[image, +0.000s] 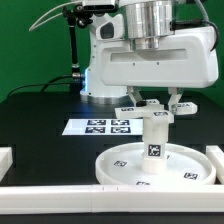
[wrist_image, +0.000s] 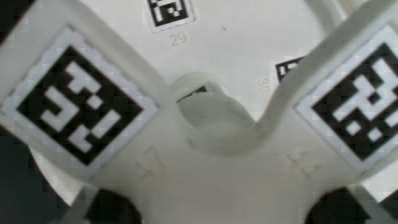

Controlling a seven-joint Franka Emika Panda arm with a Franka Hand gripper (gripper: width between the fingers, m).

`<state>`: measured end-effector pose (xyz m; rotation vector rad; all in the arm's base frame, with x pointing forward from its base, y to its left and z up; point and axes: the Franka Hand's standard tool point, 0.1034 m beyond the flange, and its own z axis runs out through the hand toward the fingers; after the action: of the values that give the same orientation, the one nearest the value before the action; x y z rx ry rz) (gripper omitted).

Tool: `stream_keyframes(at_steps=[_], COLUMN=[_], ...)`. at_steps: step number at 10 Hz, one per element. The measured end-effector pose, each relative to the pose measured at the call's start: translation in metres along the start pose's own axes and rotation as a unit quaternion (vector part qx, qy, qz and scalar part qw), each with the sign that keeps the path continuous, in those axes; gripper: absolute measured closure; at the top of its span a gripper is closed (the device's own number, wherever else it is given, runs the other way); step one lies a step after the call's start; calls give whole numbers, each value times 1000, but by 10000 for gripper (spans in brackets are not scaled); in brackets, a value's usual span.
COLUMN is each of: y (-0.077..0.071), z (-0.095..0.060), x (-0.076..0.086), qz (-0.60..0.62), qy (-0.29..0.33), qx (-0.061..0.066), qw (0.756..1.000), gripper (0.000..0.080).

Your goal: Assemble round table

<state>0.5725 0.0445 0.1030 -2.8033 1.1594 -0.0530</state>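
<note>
Cross piece [image: 148, 112] atop the post [image: 154, 150] looks light, rigid, slick: grip opposite arms. Hand [image: 157, 105] straddles it; it is clamped.

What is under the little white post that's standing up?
The short white cylindrical plastic post stands upright on the large white rimmed round plastic disc. The spot where they meet can be seen.

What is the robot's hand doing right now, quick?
Gripper: down at the cross piece on top of the post; it is gripping it.
</note>
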Motion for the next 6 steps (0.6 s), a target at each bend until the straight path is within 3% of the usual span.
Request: stream_keyframes(at_steps=[4,6], y=[-2,-2], z=[0,0], x=[-1,0], qz=[120,241], qy=[-4,-10], qx=[5,19], qw=[993,970], gripper=[353,353])
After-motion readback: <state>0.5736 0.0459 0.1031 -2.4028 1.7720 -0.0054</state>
